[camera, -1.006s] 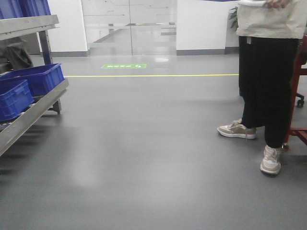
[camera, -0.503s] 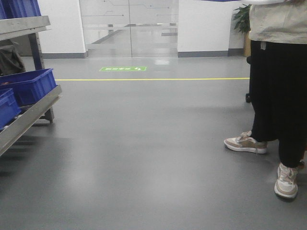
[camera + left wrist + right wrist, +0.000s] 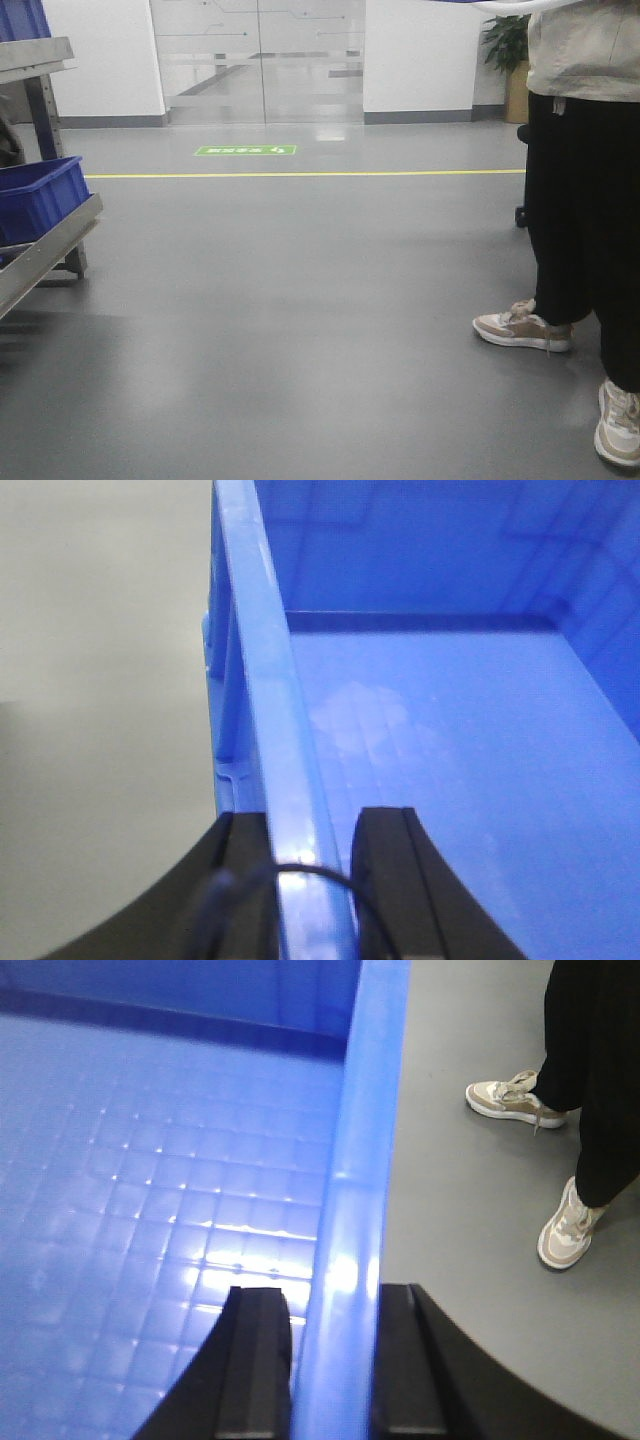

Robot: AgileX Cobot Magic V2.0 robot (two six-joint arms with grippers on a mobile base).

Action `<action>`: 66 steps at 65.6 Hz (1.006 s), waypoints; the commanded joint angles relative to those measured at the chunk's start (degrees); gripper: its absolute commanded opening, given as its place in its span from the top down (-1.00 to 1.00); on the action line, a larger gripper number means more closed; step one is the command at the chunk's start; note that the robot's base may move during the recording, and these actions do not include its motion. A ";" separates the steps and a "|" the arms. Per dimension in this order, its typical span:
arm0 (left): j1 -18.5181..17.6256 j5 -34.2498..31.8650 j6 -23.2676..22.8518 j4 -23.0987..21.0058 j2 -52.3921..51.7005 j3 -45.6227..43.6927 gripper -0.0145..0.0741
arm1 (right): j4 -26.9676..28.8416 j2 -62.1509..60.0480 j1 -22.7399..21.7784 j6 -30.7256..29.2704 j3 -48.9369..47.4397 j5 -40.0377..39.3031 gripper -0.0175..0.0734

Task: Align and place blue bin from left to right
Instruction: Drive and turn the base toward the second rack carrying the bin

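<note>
Rim of blue bin (image 3: 450, 780) clamped — left tool (image 3: 310, 865), right tool (image 3: 330, 1335)

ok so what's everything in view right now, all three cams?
carried bin: 1, blue, in both wrist views, nothing seen inside
lower rack bin: 1, blue, on the sloping shelf, far left
top rack bin: 1, blue, upper shelf, cropped
rack: 1, grey metal, left edge
person: 1, black trousers, beige trainers, right
floor line: 1, yellow, across the floor
floor marking: 1, green, beyond the line
glass doors: 1 set, clear, back wall
plant: 1, green, back right corner
left gripper: 1, black, fingers either side of one bin wall
right gripper: 1, black, same on the opposite wall
</note>
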 commanded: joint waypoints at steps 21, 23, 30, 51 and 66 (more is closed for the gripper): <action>-0.38 -5.48 1.27 -1.69 -1.54 -0.86 0.92 | -0.43 -1.08 0.24 -1.46 -0.66 -6.42 0.95; -0.38 -5.48 1.27 -1.69 -1.54 -0.86 0.92 | -0.43 -1.08 0.24 -1.46 -0.66 -6.42 0.95; -0.38 -5.48 1.27 -1.69 -1.54 -0.86 0.92 | -0.43 -1.08 0.24 -1.46 -0.66 -6.42 0.95; -0.38 -5.48 1.27 -1.69 -1.54 -0.86 0.92 | -0.43 -1.08 0.24 -1.46 -0.66 -6.42 0.95; -0.38 -5.48 1.27 -1.69 -1.54 -0.86 0.92 | -0.43 -1.08 0.24 -1.46 -0.66 -6.42 0.95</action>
